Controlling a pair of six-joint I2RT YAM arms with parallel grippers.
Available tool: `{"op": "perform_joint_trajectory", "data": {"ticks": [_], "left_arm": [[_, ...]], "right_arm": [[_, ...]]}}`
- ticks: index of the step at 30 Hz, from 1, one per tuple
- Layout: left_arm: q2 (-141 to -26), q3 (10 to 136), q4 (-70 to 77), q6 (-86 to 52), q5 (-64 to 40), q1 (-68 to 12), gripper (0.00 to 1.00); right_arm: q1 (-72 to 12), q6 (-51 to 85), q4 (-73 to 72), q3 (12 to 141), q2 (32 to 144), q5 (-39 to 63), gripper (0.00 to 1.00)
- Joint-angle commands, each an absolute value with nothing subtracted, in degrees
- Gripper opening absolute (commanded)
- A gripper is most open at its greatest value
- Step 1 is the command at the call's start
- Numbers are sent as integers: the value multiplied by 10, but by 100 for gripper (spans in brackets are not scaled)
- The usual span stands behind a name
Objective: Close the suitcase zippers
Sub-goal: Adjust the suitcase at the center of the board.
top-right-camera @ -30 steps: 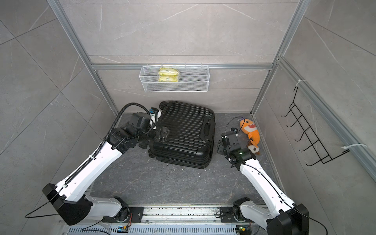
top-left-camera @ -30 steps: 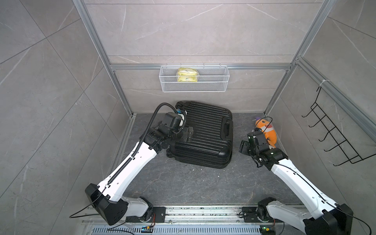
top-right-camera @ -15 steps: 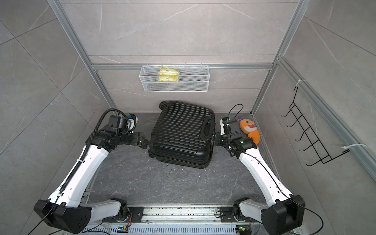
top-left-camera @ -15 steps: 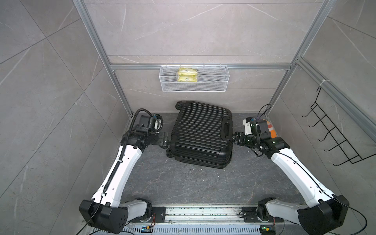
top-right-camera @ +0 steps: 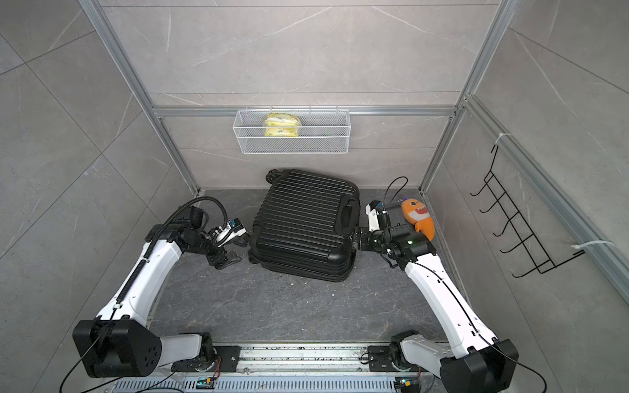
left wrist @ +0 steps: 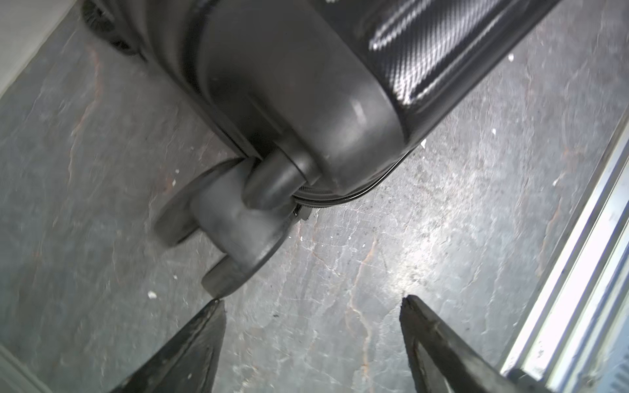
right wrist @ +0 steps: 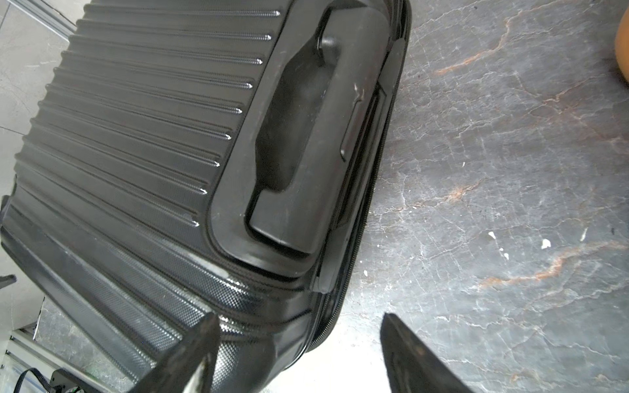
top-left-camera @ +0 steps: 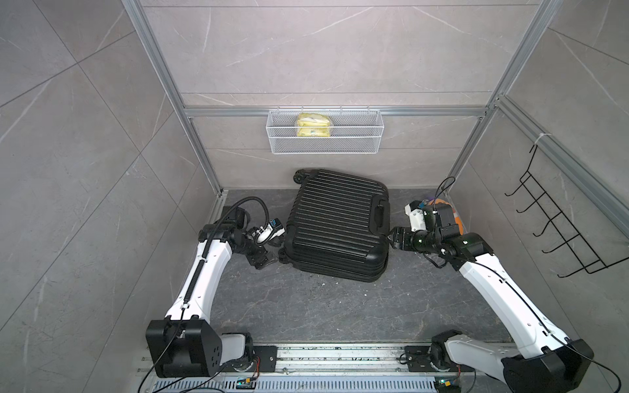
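The black ribbed suitcase [top-left-camera: 337,224] [top-right-camera: 306,221] lies flat on the dark floor near the back wall. Its handle [right wrist: 306,136] faces right. The zippers show as a thin toothed track [right wrist: 371,190] along the side seam, and as a thin line [left wrist: 326,200] by a caster wheel [left wrist: 231,231]. No pull can be made out. My left gripper [top-left-camera: 272,251] [left wrist: 311,299] is open, low beside the near-left wheel, holding nothing. My right gripper [top-left-camera: 393,238] [right wrist: 299,315] is open at the suitcase's right side below the handle, with the corner seam between its fingers.
An orange shark toy [top-right-camera: 417,217] lies on the floor behind my right wrist. A white wire basket [top-left-camera: 325,134] with a yellow packet hangs on the back wall. A black hook rack [top-left-camera: 558,224] hangs on the right wall. An aluminium rail [top-left-camera: 333,357] runs along the front.
My left gripper came off the suitcase top, moving left and down to the near-left wheel. My right gripper swung in to the suitcase's right side and opened wider.
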State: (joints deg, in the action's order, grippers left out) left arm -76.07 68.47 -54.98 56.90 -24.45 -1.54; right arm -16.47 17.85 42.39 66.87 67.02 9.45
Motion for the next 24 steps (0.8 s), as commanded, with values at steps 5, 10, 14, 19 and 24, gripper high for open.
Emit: {"op": "perform_joint_trajectory", "data": {"ticks": [5, 10, 14, 19, 24], "left_arm": [[-787, 651, -370, 681, -158, -7, 83], [-797, 678, -374, 685, -165, -5, 83], [-790, 675, -356, 704, -170, -5, 83], [-802, 704, -403, 741, -242, -4, 84], [-807, 718, -424, 751, -247, -7, 86]], "right_arm": [[-165, 169, 430, 681, 662, 118, 77], [-164, 171, 425, 676, 662, 121, 77], [-165, 168, 424, 673, 666, 124, 77], [-164, 163, 427, 674, 669, 122, 78], [-164, 162, 429, 674, 672, 121, 78]]}}
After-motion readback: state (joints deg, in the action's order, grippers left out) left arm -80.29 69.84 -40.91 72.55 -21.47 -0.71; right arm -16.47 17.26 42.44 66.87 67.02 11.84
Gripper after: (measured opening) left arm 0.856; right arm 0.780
